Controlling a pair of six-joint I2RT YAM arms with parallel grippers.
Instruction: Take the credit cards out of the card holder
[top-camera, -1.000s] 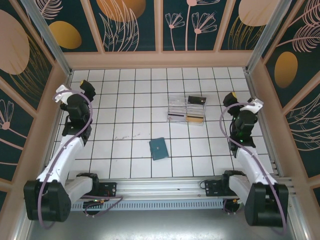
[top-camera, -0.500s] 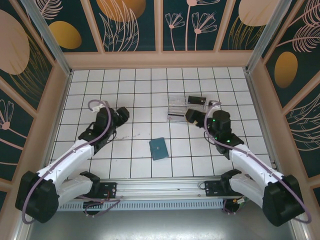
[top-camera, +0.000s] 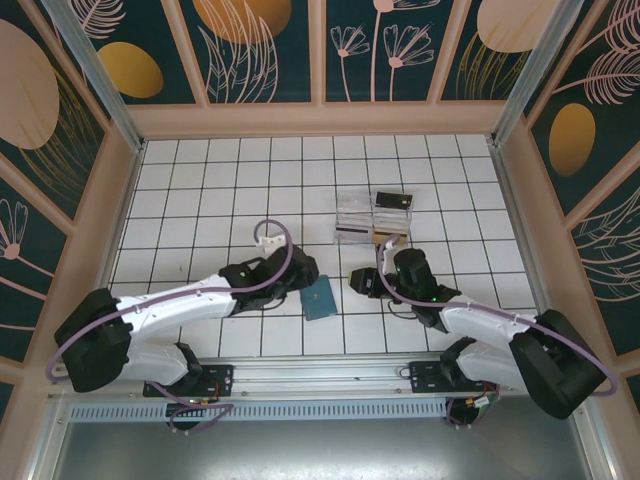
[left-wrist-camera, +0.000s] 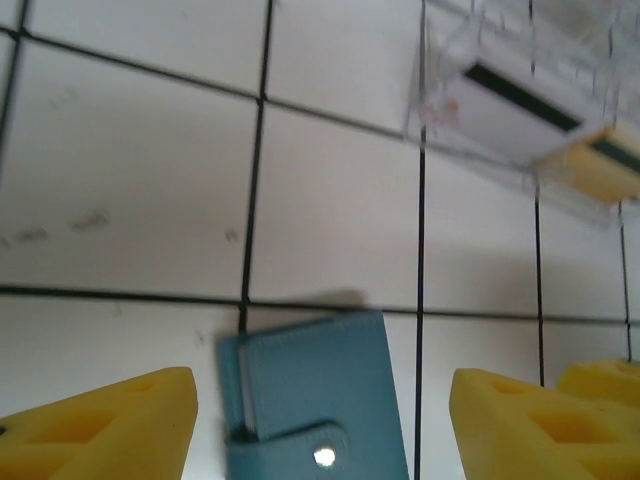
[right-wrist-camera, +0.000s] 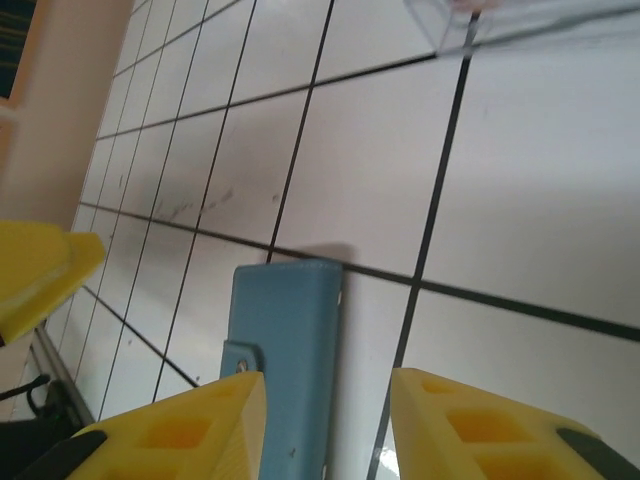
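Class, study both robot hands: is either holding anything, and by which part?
Nothing is held. The left hand and right hand both have jaws apart near the card holder, which lies flat on the tiles.

Left arm, right arm stretched low inward; left fingers, right fingers apart.

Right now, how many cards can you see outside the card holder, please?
3: a striped white card and a gold card in the clear box, a black card at its far corner. The card holder may hide more.
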